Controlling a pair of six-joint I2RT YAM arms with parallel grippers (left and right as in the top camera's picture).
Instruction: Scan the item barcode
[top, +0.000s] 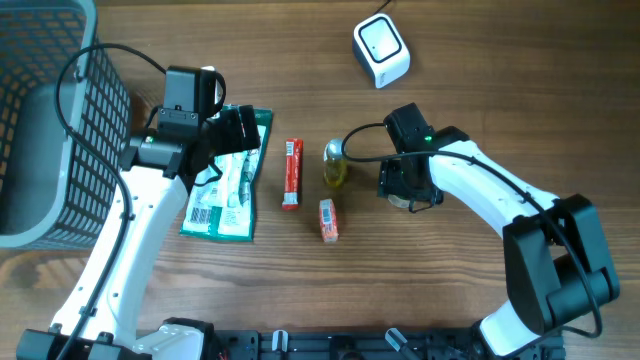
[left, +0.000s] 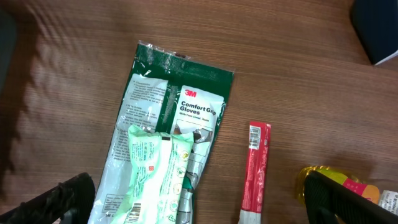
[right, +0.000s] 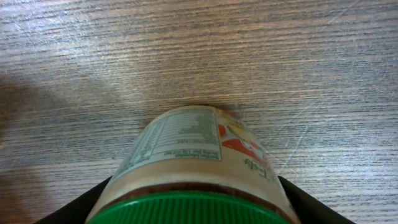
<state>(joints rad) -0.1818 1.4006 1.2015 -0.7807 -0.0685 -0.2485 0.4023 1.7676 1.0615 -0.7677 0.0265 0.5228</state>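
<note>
While the right gripper (right: 196, 204) has its two black fingers (right: 78, 211) open on either side of a green-lidded, paper-labelled jar (right: 186, 146) standing on the brown wooden table (right: 93, 50), the left gripper (left: 202, 199) hangs with jaws wide apart, empty, above a green glove packet (left: 186, 106); the white box-shaped scanner (top: 381, 50) sits well apart.

A grey mesh basket (top: 100, 110) stands at the left edge of the wooden table (top: 500, 70), and just beside it lies a flat green packet of 3M Comfort Grip gloves (top: 215, 215) with a smaller pale green packet (left: 155, 165) lying on top of it. To the right of these, a slim red stick packet (top: 292, 173) lies lengthwise, then a small yellow bottle (top: 336, 165), with a short orange packet (top: 328, 219) between and below the two, apart from both
</note>
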